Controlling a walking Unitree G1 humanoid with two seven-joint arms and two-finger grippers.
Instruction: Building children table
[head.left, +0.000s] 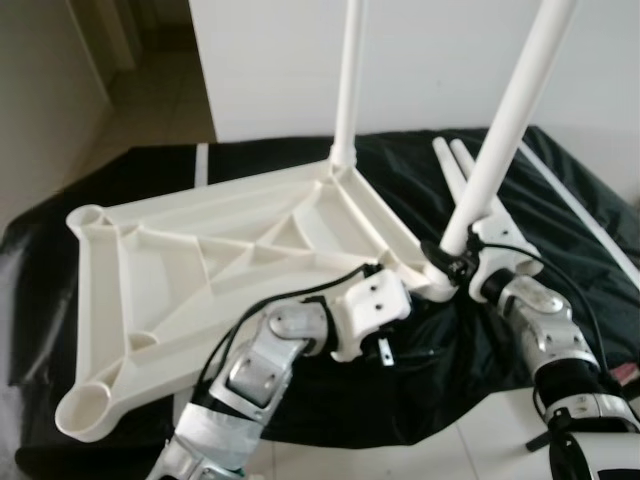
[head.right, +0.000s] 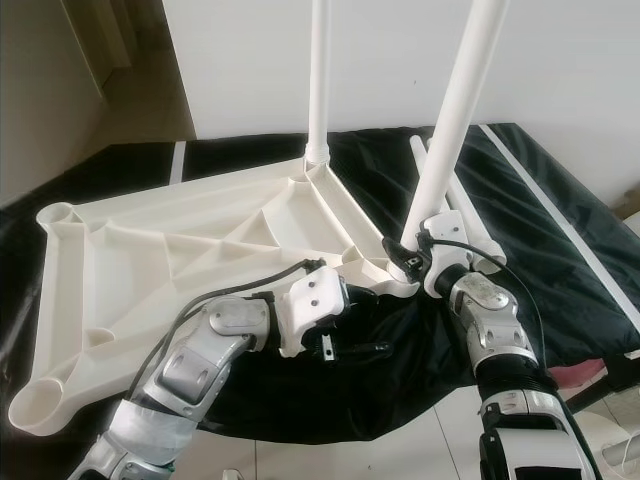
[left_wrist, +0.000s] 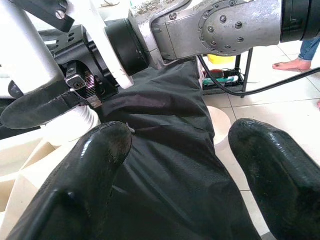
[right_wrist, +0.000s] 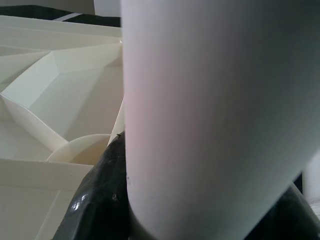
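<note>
From where I'm driving, the white plastic tabletop (head.left: 200, 270) lies upside down on a black sheet (head.left: 560, 200), ribs showing, one leg (head.left: 348, 80) upright in its far corner. My right gripper (head.left: 452, 262) is clamped round a second leg (head.left: 505, 120) at the near corner socket. Left gripper (left_wrist: 175, 165) is spread wide, holding nothing.

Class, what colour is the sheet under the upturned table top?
Black sheet, clearest in the left eye view.

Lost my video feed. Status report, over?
Right gripper shut on tilted leg at tabletop corner socket. Left gripper open over black sheet. Far leg upright.
</note>
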